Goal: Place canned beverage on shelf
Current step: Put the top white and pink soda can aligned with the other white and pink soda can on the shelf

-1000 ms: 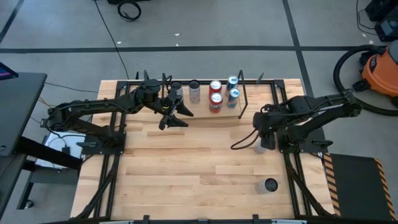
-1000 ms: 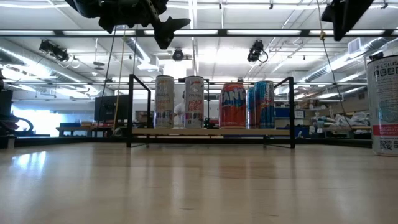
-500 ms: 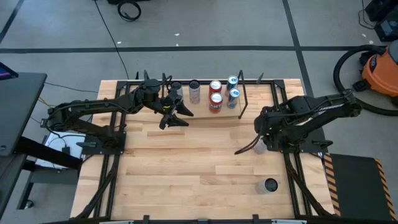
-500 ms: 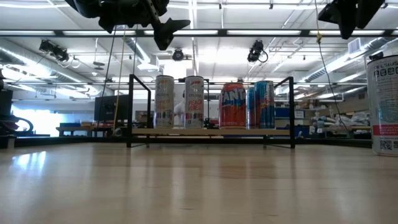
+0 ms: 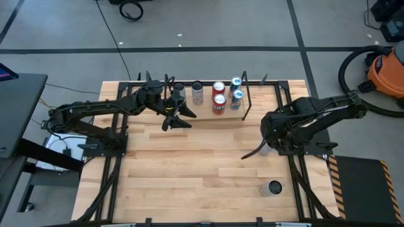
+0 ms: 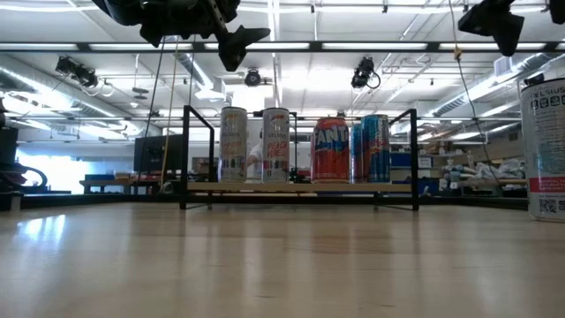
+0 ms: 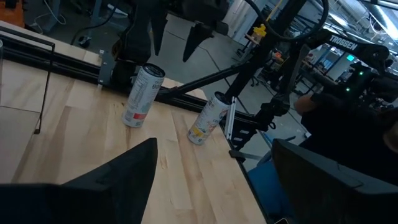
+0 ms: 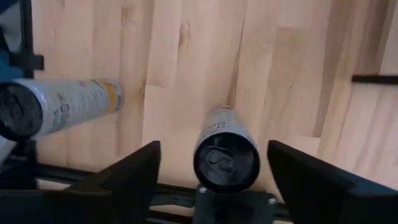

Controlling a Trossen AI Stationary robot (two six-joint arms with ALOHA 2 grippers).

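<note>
Grey floor (image 5: 208, 25), orange vacuum (image 5: 386, 68), bright ceiling lights (image 6: 291, 44)

This is a robotics lab set in a large industrial hall. The butcher-block table (image 5: 189, 164) stands on a grey concrete floor (image 5: 252, 25) marked with tape lines. At 3 o'clock from the table sits an orange shop vacuum (image 5: 386, 69) with its black hose; at 12 o'clock a coiled cable (image 5: 131, 10) lies on the floor. The low view shows open ceiling trusses with long strip lights (image 6: 371, 44), mounted cameras (image 6: 364, 74), and workbenches (image 6: 115, 184) far behind.
</note>
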